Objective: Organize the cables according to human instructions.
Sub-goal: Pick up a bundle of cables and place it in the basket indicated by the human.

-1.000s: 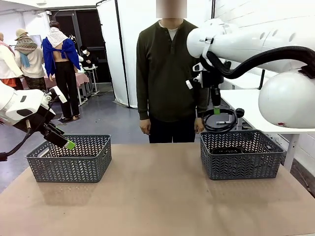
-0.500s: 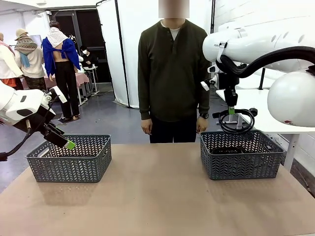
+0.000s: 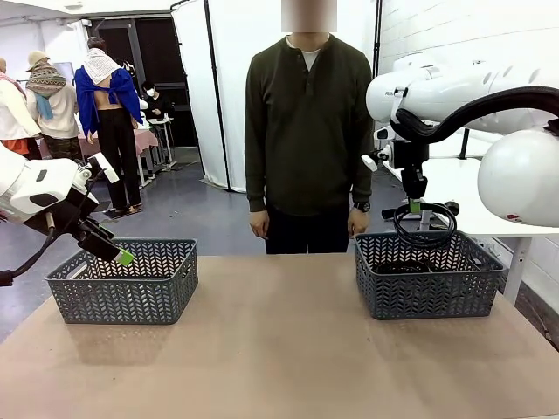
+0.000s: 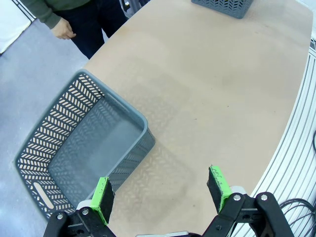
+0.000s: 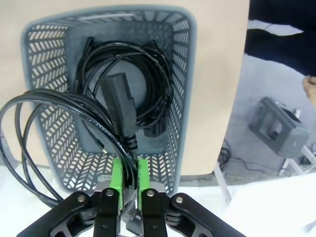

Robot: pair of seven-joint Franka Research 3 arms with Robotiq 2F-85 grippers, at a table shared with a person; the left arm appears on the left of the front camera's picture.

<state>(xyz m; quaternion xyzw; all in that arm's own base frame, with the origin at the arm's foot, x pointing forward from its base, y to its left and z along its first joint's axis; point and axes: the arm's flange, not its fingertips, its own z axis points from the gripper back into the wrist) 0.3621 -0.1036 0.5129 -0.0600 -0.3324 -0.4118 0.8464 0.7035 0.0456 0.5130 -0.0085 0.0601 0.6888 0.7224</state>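
While my right pincer (image 5: pixel 128 183) pinches cable (image 5: pixel 47 128) above basket (image 5: pixel 185 74) | light, floppy loops | best held near stiff plug (image 5: pixel 118 106)

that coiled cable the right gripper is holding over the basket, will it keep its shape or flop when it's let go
Probably floppy: the cable hangs from the right gripper in loose, uneven loops. Its plug looks like the heaviest part but may land last. It would likely settle slack on the cable already in the basket.
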